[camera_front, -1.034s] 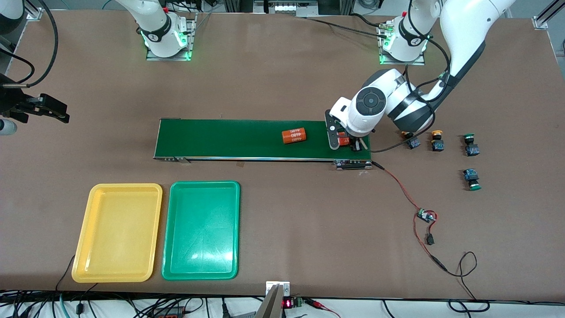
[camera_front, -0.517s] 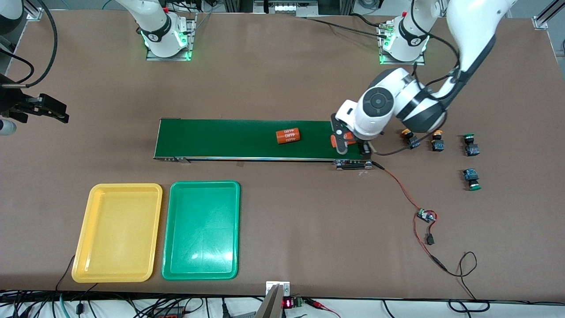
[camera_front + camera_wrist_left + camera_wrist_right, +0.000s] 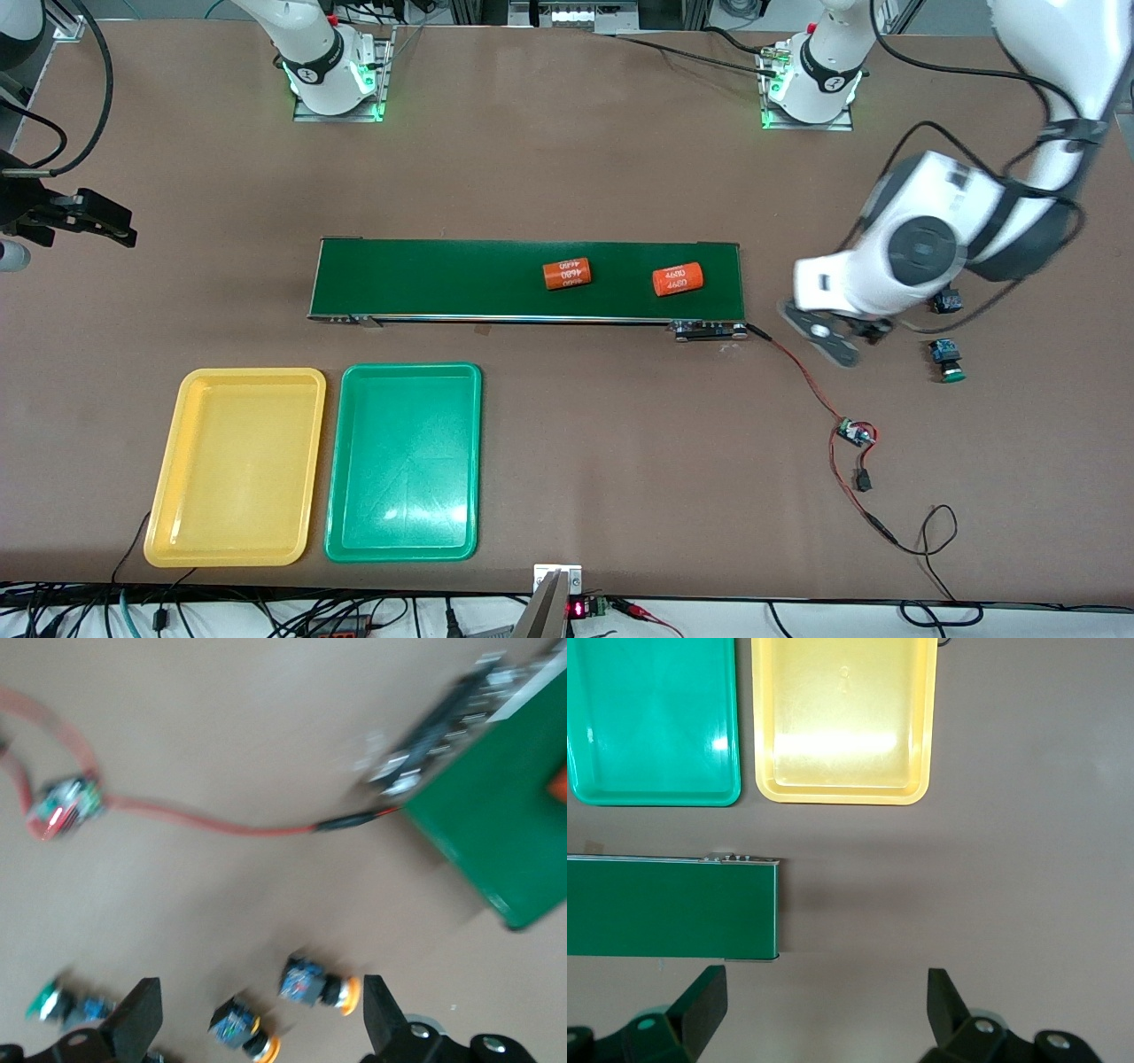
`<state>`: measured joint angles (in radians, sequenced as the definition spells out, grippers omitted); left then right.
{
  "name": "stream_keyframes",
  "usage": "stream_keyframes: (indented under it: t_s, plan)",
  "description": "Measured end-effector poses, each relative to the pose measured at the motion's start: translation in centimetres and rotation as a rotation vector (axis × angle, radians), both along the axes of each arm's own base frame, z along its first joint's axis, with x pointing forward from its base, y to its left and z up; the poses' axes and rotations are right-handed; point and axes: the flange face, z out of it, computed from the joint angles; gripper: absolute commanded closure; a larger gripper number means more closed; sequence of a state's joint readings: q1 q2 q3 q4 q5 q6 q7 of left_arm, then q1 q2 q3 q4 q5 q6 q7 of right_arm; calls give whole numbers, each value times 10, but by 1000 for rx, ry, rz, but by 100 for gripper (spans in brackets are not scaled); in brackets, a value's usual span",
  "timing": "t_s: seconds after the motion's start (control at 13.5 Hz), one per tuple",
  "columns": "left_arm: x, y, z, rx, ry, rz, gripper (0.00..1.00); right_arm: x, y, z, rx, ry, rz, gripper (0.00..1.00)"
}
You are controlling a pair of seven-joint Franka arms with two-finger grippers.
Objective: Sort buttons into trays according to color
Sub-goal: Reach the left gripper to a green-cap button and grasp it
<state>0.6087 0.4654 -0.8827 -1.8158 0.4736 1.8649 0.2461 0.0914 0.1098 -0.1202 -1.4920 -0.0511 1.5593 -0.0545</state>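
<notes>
Buttons: we count three in the left wrist view, two yellow-orange caps (image 3: 347,992) (image 3: 264,1048) and one green cap (image 3: 42,1000), all lying on their sides on the bare tabletop (image 3: 567,159) past the conveyor belt (image 3: 496,276) at the left arm's end. The front view shows one green-capped button (image 3: 948,359) clear of the arm.
Look: tiny black-and-blue bodies, round caps.
Trays: yellow tray (image 3: 237,467) and green tray (image 3: 405,462) hold nothing, well apart from the buttons.
Left gripper (image 3: 257,1019): fingers spread wide, empty, over the yellow-capped pair.
Right gripper (image 3: 824,1014): fingers apart, empty; arm waits near the belt's right-arm end.
Risk: we judge the closely spaced yellow pair could be nudged or rolled during descent.
Risk 2: two orange cylinders (image 3: 567,274) (image 3: 678,280) on the belt may be mistaken for task parts.
</notes>
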Motion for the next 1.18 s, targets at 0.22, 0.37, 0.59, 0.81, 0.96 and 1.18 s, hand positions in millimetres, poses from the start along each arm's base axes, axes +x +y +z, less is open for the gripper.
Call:
stream_keyframes:
  t_s: [0.22,0.37,0.59,0.81,0.96,1.18]
  plan:
    - [21,83,-7,19,-9,164,0,0,0,0,0,-1,0,0]
    - [37,137,-20,15,-9,262,0,0,0,0,0,-3,0,0]
    - [43,212,-62,9,-40,427,0,1,0,0,0,-5,0,0]
    - [37,272,-113,-44,-122,601,0,1,0,0,0,-5,0,0]
    - [25,286,-145,-64,-150,675,0,1,0,0,0,-5,0,0]
    - [14,284,-167,-71,-154,748,38,1,0,0,0,-5,0,0]
